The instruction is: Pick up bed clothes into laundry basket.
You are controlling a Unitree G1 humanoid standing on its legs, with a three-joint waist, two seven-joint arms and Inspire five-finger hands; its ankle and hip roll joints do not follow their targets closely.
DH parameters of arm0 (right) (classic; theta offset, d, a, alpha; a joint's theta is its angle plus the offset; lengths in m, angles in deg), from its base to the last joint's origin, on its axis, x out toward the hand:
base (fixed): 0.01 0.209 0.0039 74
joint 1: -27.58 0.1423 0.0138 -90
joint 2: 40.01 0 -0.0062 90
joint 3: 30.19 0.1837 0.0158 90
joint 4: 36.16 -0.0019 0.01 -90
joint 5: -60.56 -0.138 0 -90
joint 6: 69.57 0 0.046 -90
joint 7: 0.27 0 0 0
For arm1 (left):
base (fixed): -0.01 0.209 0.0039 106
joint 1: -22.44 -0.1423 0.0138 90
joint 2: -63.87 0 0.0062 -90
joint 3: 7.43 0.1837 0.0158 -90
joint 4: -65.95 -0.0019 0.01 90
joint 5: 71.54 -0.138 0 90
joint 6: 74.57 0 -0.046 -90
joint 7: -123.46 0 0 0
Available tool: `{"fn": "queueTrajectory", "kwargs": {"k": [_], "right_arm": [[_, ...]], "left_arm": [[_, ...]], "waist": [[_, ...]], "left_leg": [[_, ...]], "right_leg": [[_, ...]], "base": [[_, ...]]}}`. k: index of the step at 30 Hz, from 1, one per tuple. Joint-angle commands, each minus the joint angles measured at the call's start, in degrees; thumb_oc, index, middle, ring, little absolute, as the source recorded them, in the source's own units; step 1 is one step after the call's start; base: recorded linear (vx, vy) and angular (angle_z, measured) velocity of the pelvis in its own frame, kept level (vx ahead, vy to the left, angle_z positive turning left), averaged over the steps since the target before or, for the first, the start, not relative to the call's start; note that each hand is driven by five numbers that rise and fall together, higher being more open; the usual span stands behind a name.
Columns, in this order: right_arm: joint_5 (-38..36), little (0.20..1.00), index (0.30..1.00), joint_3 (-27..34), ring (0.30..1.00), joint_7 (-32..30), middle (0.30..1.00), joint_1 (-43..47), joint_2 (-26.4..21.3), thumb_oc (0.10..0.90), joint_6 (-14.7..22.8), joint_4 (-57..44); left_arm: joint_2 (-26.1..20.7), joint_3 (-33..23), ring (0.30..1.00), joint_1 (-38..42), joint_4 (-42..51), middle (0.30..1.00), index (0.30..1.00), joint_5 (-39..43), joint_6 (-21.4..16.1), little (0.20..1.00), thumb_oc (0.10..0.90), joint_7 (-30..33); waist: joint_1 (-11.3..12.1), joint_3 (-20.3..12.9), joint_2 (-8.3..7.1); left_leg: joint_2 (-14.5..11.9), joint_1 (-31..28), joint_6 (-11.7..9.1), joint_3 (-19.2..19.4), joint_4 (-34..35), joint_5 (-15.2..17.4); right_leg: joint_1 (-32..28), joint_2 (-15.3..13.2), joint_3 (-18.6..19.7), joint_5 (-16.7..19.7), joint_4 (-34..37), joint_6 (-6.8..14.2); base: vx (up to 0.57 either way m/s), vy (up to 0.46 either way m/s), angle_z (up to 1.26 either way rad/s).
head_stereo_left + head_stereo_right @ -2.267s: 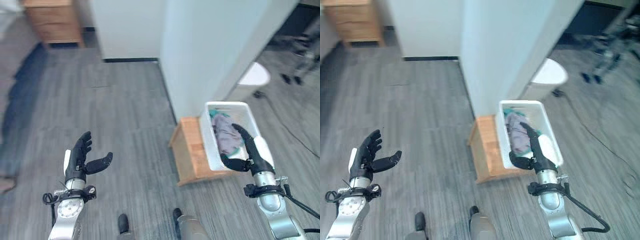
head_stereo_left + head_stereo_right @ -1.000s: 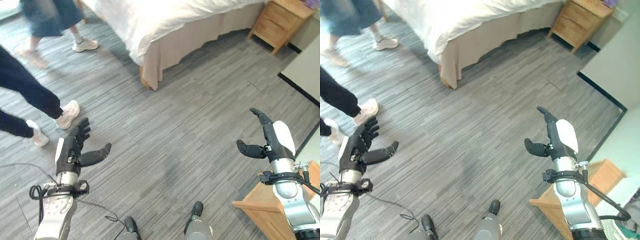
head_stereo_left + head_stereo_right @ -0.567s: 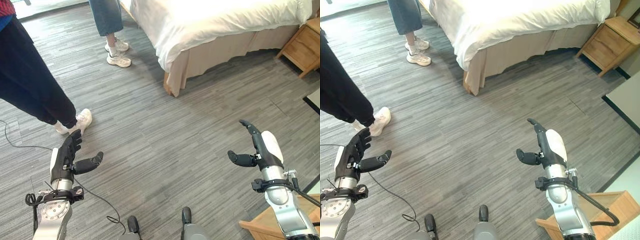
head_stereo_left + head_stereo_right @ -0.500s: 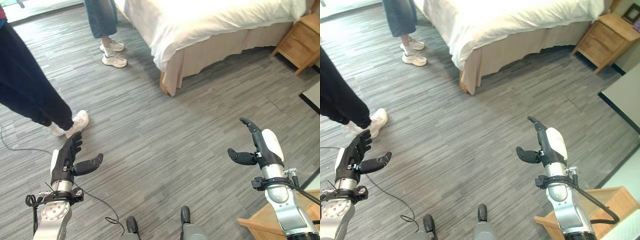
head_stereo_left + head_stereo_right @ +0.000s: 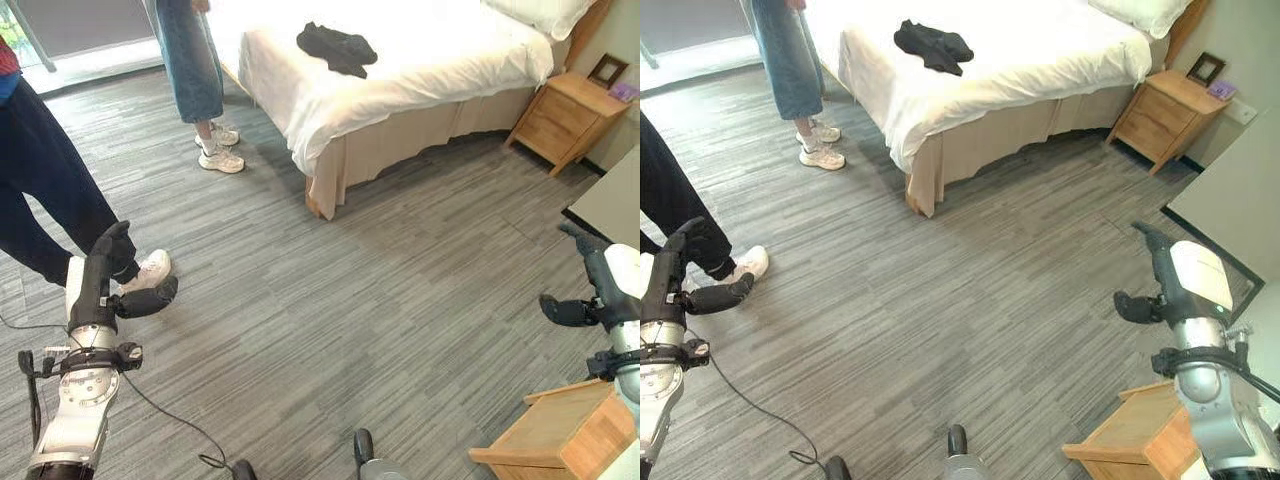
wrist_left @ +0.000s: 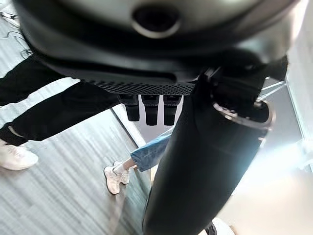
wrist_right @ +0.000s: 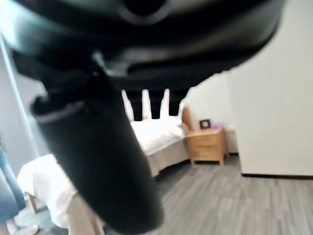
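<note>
A dark garment (image 5: pixel 337 45) lies crumpled on top of the white bed (image 5: pixel 400 70), near the bed's far side and well apart from both of the robot's hands. The bed, with its tan skirt, stands at the far end of a grey plank floor (image 5: pixel 350 300).

The left hand (image 5: pixel 100 280) hangs over the floor at the robot's lower left, fingers loosely extended and thumb spread, holding nothing. Its wrist view looks past the short row of straight fingers (image 6: pixel 150 108) and the thick thumb toward two people's legs, a white sneaker and a glimpse of bright bedding.

The right hand (image 5: pixel 1175 285) is raised at the lower right, likewise released and empty, thumb apart from the fingers. Its wrist view shows the bed from low down, the wooden nightstand (image 7: pixel 208 144) beside it with a small picture frame on top, and a white wall to one side.

From the head camera, a person in jeans and white sneakers (image 5: pixel 195 70) stands by the bed's near corner, and a second person in dark trousers (image 5: pixel 40 190) stands just behind the left hand. The right eye view takes in a pillow (image 5: pixel 1145 12) at the head of the bed. A low wooden stand (image 5: pixel 555 430) sits just below the right hand.
</note>
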State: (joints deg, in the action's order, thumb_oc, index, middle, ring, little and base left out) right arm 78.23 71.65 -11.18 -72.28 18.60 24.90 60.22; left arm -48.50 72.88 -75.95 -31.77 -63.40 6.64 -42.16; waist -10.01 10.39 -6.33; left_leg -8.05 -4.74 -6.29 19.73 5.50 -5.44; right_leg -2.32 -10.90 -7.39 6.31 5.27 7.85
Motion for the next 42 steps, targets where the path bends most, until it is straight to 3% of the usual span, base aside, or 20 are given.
{"fn": "queueTrajectory", "kwargs": {"k": [1,11,12,15,17,18,21,24,26,27,28,30,32,33,34,35,38,39,40,42], "right_arm": [[0.7,0.9,0.9,0.6,0.9,-2.3,0.9,6.6,-3.2,0.8,2.6,-0.7],[1.1,0.9,0.9,-2.0,0.9,-1.9,0.9,6.5,-3.9,0.8,2.7,0.8],[-3.8,0.9,0.9,1.6,0.9,0.2,0.9,-0.6,12.7,0.8,-0.4,4.6],[-3.6,0.9,0.9,1.5,0.9,0.6,0.9,-1.1,12.7,0.8,-0.2,5.1],[-3.3,0.9,0.9,0.8,0.9,0.2,0.9,-0.6,12.8,0.8,0.2,5.3],[-3.3,0.9,0.9,0.9,0.9,0.2,0.9,-0.6,12.8,0.8,0.2,5.3],[-3.4,0.9,0.9,0.0,0.9,-1.8,0.9,1.2,12.3,0.8,0.5,5.6],[-2.9,0.9,0.9,-1.0,0.9,-2.1,0.9,3.3,10.4,0.8,1.0,4.9],[-2.3,0.9,0.9,-1.8,0.9,-2.4,0.9,5.2,8.6,0.8,1.4,4.1],[-2.1,0.9,0.9,-2.6,0.9,-3.1,0.9,7.2,6.3,0.8,2.0,3.5],[-2.1,0.9,0.9,-2.6,0.9,-3.1,0.9,7.3,6.3,0.8,2.0,3.5],[-2.0,0.9,0.9,-3.4,0.9,-3.7,0.9,8.8,4.4,0.8,2.1,3.0],[-1.6,0.9,0.9,-3.8,0.9,-4.2,0.9,9.7,3.8,0.8,1.7,2.1],[-1.3,0.9,0.9,-4.1,0.9,-4.5,0.9,11.1,3.3,0.8,1.6,0.0],[-1.3,0.9,0.9,-4.3,0.9,-4.9,0.9,11.6,3.1,0.8,1.4,-0.3],[-1.4,0.9,0.9,-4.1,0.9,-4.8,0.9,11.9,2.9,0.8,1.2,-0.8],[-1.9,0.9,0.9,-3.5,0.9,-5.1,0.9,11.7,2.8,0.8,1.3,-1.7],[-2.3,0.9,0.9,-3.5,0.9,-5.3,0.9,12.0,2.8,0.8,1.4,-1.5],[-2.3,0.9,0.9,-3.9,0.9,-5.3,0.9,12.2,2.7,0.8,1.6,-1.5],[-2.4,0.9,0.9,-4.6,0.9,-5.5,0.9,13.0,2.6,0.8,1.7,-1.0]], "left_arm": [[-1.8,-3.3,0.9,3.2,4.1,0.9,0.9,-4.4,-4.4,0.9,0.8,-0.3],[0.0,-3.0,0.9,3.8,2.6,0.9,0.9,-0.5,-5.4,0.9,0.8,-0.1],[10.5,-0.7,0.9,0.4,-4.8,0.9,0.9,-11.1,0.8,0.9,0.8,-1.5],[10.8,-0.7,0.9,-0.3,-5.1,0.9,0.9,-11.8,1.0,0.9,0.8,-2.2],[10.6,-0.3,0.9,0.9,-5.0,0.9,0.9,-13.6,1.3,0.9,0.8,-0.8],[10.6,-0.3,0.9,0.9,-5.0,0.9,0.9,-13.6,1.4,0.9,0.8,-0.8],[9.5,1.7,0.9,3.5,-4.4,0.9,0.9,-13.8,0.9,0.9,0.8,-0.2],[8.7,2.3,0.9,4.9,-4.6,0.9,0.9,-13.6,0.5,0.9,0.8,-0.6],[8.0,2.7,0.9,5.5,-4.4,0.9,0.9,-13.4,0.1,0.9,0.8,-0.6],[7.2,3.2,0.9,6.6,-4.0,0.9,0.9,-12.5,-0.5,0.9,0.8,0.4],[7.2,3.2,0.9,6.7,-4.1,0.9,0.9,-12.5,-0.5,0.9,0.8,0.4],[6.9,4.4,0.9,8.5,-4.2,0.9,0.9,-11.5,-0.8,0.9,0.8,1.8],[7.0,4.9,0.9,9.6,-4.5,0.9,0.9,-10.2,-0.8,0.9,0.8,2.7],[7.5,5.1,0.9,9.4,-3.9,0.9,0.9,-9.3,-0.5,0.9,0.8,3.4],[8.1,5.4,0.9,9.2,-3.5,0.9,0.9,-8.6,-0.6,0.9,0.8,3.4],[8.6,5.4,0.9,8.7,-3.3,0.9,0.9,-8.3,-0.6,0.9,0.8,3.4],[9.4,5.7,0.9,8.0,-3.0,0.9,0.9,-8.9,-0.4,0.9,0.8,3.4],[9.6,5.5,0.9,7.3,-2.7,0.9,0.9,-9.3,-0.4,0.9,0.8,3.4],[9.9,5.1,0.9,6.1,-2.3,0.9,0.9,-9.7,-0.3,0.9,0.8,3.4],[10.1,4.8,0.9,5.7,-2.3,0.9,0.9,-9.7,-0.3,0.9,0.8,3.9]], "waist": [[1.6,-2.0,1.45],[2.5,-2.6,0.68],[6.0,-2.7,1.62],[5.8,-2.5,2.28],[5.4,-2.1,2.86],[5.4,-2.3,3.04],[5.0,-1.7,4.02],[5.1,-1.8,4.6],[5.3,-1.4,4.89],[5.9,0.0,4.62],[5.9,0.2,4.77],[6.8,2.2,4.54],[6.7,3.1,4.04],[7.3,3.2,4.42],[7.5,3.2,4.49],[7.7,3.4,4.61],[8.2,3.5,5.2],[8.7,3.9,5.82],[9.8,4.0,6.04],[10.4,4.1,5.68]], "left_leg": [[-0.4,-2.7,1.1,1.3,-0.5,7.6],[-0.6,-2.8,0.7,0.8,-0.5,7.0],[-1.1,-3.4,1.3,6.6,-2.9,9.2],[-1.7,-3.4,0.8,5.9,-2.8,8.2],[-3.0,-2.6,0.0,6.1,-2.4,5.2],[-2.9,-3.2,-0.3,5.1,-2.1,6.2],[-4.8,-1.9,-1.5,4.6,-1.3,2.7],[-5.8,-2.1,-2.2,4.7,-1.4,2.4],[-6.9,-1.5,-3.2,3.5,-6.4,4.2],[-8.9,1.5,-4.2,2.3,-15.8,3.1],[-9.3,1.9,-4.5,2.0,-16.6,3.4],[-11.9,6.0,-4.5,-0.4,-26.4,-1.5],[-13.0,8.5,-3.5,-0.3,-31.1,-0.9],[-8.9,8.9,-2.3,-2.3,-29.1,4.4],[-6.2,9.5,-0.8,-2.9,-27.4,7.5],[-4.2,10.3,0.8,-2.3,-24.9,7.7],[-2.0,12.6,0.9,-2.1,-19.9,5.4],[-1.4,14.9,0.4,-2.3,-16.2,3.5],[-0.1,17.0,0.0,-4.1,-7.9,1.2],[0.0,18.8,-0.2,-5.2,-4.3,0.4]], "right_leg": [[-0.4,1.7,-1.8,-6.1,-5.3,0.5],[-1.9,1.6,-2.6,-5.6,-3.4,0.6],[-3.1,-2.1,-5.5,-5.5,-0.6,4.4],[-3.9,-1.2,-5.6,-6.4,-0.5,3.5],[-4.1,0.2,-6.6,-6.6,-0.3,2.2],[-4.5,0.2,-6.2,-7.4,-0.4,2.6],[-4.2,1.9,-7.6,-7.7,-0.6,0.9],[-4.7,2.5,-8.2,-8.5,-0.4,0.5],[-5.8,3.1,-7.6,-10.2,-0.5,-0.2],[-6.9,4.1,-7.2,-11.2,-0.7,-2.1],[-7.0,4.3,-7.2,-11.3,-0.7,-2.3],[-7.8,5.5,-7.4,-11.4,-1.5,-4.6],[-8.7,5.7,-7.9,-12.5,-2.2,-5.7],[-9.1,5.6,-6.5,-14.2,-3.2,-5.6],[-9.1,5.4,-6.1,-14.8,-3.9,-5.4],[-8.6,5.2,-6.4,-14.5,-4.5,-5.3],[-9.3,5.6,-6.2,-15.9,-4.6,-4.8],[-10.3,6.2,-5.9,-16.9,-4.1,-4.5],[-11.7,6.5,-5.1,-18.0,-3.3,-3.9],[-12.5,6.2,-4.6,-18.6,-2.9,-3.6]], "base": [[0.04,0.048,0.02],[0.04,-0.01,0.02],[0.0,-0.042,0.03],[-0.08,-0.11,0.0],[-0.11,-0.156,0.14],[-0.05,-0.096,0.18],[-0.11,-0.174,0.24],[-0.05,-0.15,0.22],[0.04,-0.182,0.1],[0.05,-0.216,0.02],[0.03,-0.226,-0.08],[-0.05,-0.199,-0.2],[0.05,-0.178,-0.23],[0.21,-0.067,-0.06],[0.21,-0.024,-0.13],[0.17,0.011,-0.2],[0.2,0.016,-0.12],[0.55,0.059,0.04],[0.44,0.054,-0.07],[0.41,0.037,-0.2]]}}
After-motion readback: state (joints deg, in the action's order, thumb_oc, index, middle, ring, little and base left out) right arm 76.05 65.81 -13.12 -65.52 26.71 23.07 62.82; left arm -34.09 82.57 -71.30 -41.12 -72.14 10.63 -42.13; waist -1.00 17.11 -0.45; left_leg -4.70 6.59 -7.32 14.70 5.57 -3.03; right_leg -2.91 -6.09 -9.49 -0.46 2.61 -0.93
